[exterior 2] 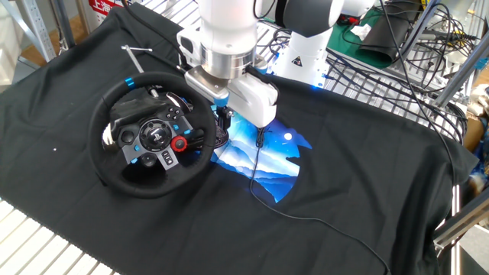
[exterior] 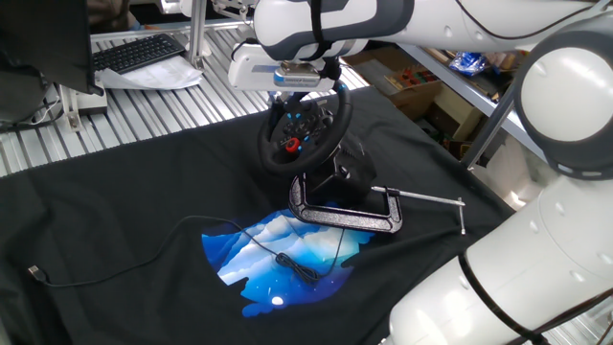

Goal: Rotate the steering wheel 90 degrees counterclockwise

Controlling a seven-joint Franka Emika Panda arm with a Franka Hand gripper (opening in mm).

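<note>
The black steering wheel (exterior: 300, 131) stands tilted on its base at the middle of the black cloth. Its hub carries a red button and blue buttons. In the other fixed view the steering wheel (exterior 2: 150, 137) faces the camera, with the blue stripe mark at the rim's upper left. My gripper (exterior: 305, 88) hangs right above the top of the rim. From the other side, the gripper (exterior 2: 208, 98) sits at the rim's upper right edge, its fingers largely hidden under the white hand. They seem spread and hold nothing.
A metal C-clamp (exterior: 345, 216) with a long screw rod (exterior 2: 137, 50) grips the wheel's base. A thin black cable (exterior: 144, 259) trails over the cloth and its blue print (exterior 2: 267, 156). A keyboard (exterior: 139, 53) lies at the back left.
</note>
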